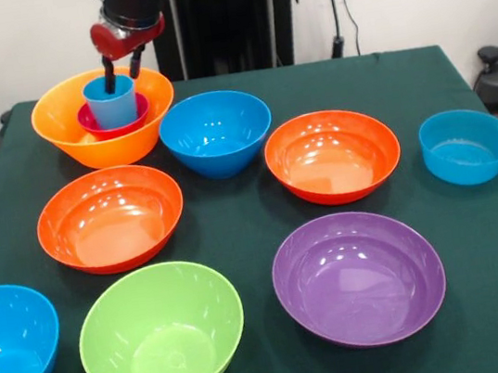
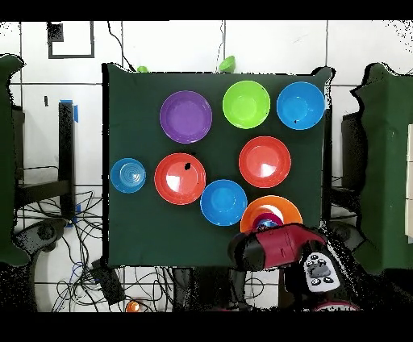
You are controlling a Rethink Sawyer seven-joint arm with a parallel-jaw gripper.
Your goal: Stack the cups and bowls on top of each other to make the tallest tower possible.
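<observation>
The light-blue tumbler stands upright in the small magenta bowl, which sits in the large yellow-orange bowl at the table's far left. My gripper is right over the tumbler and open. One finger dips inside the tumbler's rim, the other is behind the rim on the right. The small pale-blue bowl stands alone at the right. In the overhead view the arm covers the gripper and part of the yellow-orange bowl.
Other bowls stand apart on the green cloth: a blue one, two red-orange ones, a purple one, a lime green one, and a blue one at the left edge.
</observation>
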